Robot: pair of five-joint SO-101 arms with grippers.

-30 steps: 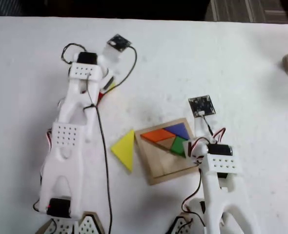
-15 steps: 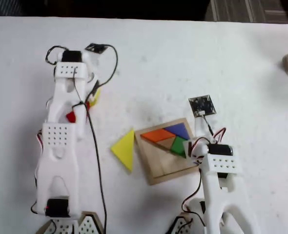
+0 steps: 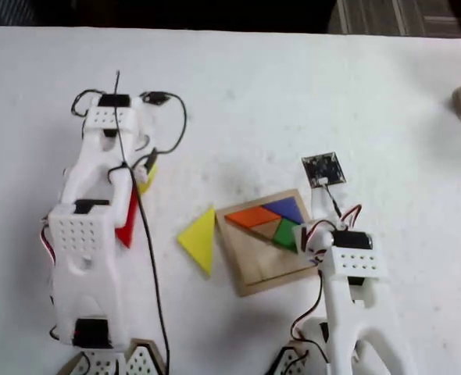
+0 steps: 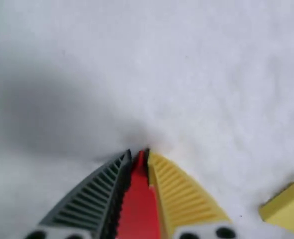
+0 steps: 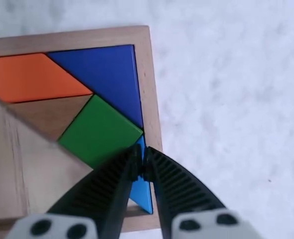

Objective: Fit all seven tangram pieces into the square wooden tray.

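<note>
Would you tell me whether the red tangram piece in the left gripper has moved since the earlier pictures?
Yes. The red tangram piece, clamped in the left gripper, has drawn back toward the arm's base, now level with the unmoved yellow triangle.

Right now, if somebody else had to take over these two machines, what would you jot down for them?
Left jaws: shut on the red piece, well off to the side of the tray.
Right jaws: shut, over the tray's rim by the light-blue piece.
In the tray: orange piece, dark-blue piece, green piece, brown piece and the light-blue one.
Yellow triangle: flat on the table, beside the tray.
Done: five pieces in. Left: the red piece and the yellow triangle.
</note>
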